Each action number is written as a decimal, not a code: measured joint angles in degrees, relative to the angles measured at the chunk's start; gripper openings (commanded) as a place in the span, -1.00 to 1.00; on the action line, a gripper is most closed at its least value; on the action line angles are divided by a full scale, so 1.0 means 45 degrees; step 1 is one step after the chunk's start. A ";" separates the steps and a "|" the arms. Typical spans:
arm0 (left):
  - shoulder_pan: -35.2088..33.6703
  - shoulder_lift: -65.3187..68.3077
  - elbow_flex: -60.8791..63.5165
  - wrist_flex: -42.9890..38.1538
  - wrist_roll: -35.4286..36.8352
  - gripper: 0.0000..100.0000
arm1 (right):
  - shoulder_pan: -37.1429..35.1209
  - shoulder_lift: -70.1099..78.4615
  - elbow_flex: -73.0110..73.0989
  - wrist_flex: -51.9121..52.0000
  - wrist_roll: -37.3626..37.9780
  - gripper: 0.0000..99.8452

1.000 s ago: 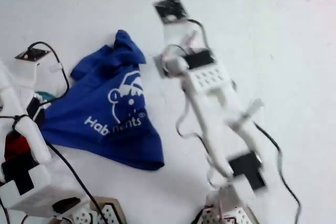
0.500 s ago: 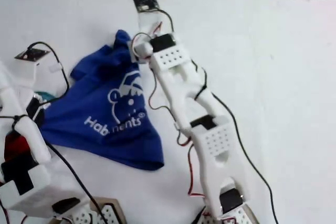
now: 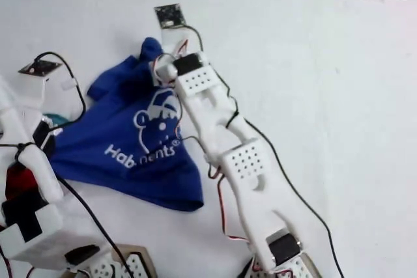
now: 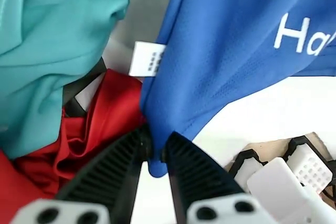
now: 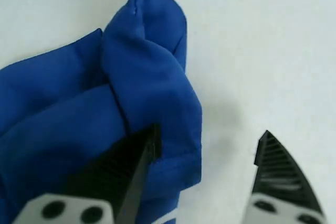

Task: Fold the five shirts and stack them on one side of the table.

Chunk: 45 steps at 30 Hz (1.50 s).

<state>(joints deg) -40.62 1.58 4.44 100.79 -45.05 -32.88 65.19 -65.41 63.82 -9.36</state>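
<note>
In the high view, your blue shirt (image 3: 130, 141) lies crumpled and unfolded on the table (image 3: 339, 83), toward its left side. The right gripper (image 3: 161, 64) sits at the shirt's bunched far corner, its arm (image 3: 247, 167) stretched long across the table. In the left wrist view, the left gripper (image 4: 155, 148) is pinched tight on the blue shirt's lower edge. A red shirt (image 4: 100, 124) and a teal shirt (image 4: 52, 35) are heaped just beside that spot, with a white label (image 4: 147, 59) sticking out from the blue shirt's edge. If you pull with this arm, I judge the red cloth so near the jaws could drag along, or the thin pinch could slip off the hem. In the right wrist view, the right gripper (image 5: 205, 156) is spread wide and has hold of nothing. One jaw lies over the rolled blue corner and the other over bare table beside it. If you close it as it stands, you may catch only the top layer of the roll, or miss the cloth altogether. With one end clamped and the other loose, any pull would likely skew the shirt instead of spreading it flat.
</note>
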 measured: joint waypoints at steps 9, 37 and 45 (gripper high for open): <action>-0.0137 0.0000 0.0000 0.0000 0.0000 -0.95 | -0.0410 0.0625 -0.0508 0.0938 0.0000 -0.90; 0.5841 0.0000 -0.8947 0.0078 0.3595 -0.95 | 0.4298 -0.4278 -0.6095 0.7990 0.2462 -0.96; 0.7502 -0.0137 -1.0432 0.0117 0.3614 -0.95 | 0.6193 -0.5372 -0.5958 0.8049 0.2462 -0.96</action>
<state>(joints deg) -6.86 0.97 -42.51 101.32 -28.79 -5.01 41.01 -92.22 100.04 1.71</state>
